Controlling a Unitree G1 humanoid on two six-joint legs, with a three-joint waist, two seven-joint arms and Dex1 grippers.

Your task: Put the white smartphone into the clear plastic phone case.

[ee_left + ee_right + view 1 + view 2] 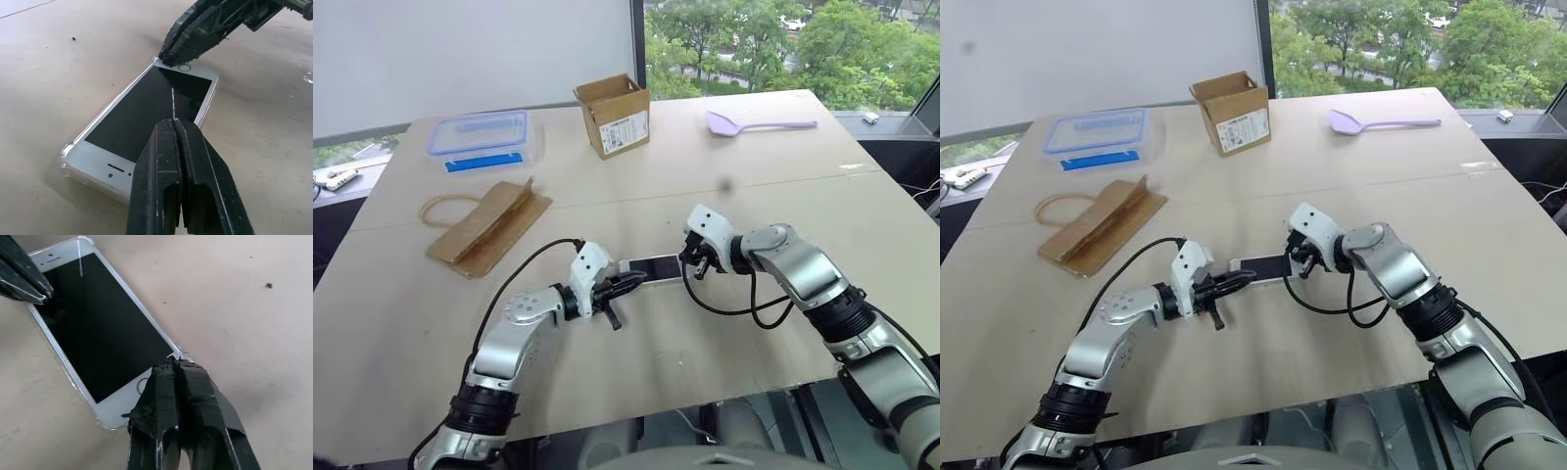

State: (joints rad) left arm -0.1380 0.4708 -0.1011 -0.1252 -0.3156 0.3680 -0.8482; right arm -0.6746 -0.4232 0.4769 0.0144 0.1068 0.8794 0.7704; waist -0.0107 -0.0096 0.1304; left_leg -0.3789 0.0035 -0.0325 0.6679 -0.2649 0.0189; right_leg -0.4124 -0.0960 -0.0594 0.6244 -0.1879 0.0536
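Phone seated in clear case on desk; left tool and right tool, both pressed together, touch its opposite ends.

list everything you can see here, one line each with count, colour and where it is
white smartphone: one, white body, black screen, flat on the table's middle, between the grippers
clear plastic phone case: one, transparent, around the phone
brown paper bag: one, brown, flat, on the left
clear box: one, transparent with blue-rimmed lid, far left
cardboard box: one, brown, open, far centre
spatula: one, lilac, far right
table: one, beige
left gripper: one, black fingers, shut, at the phone's left end
right gripper: one, black fingers, shut, at the phone's right end
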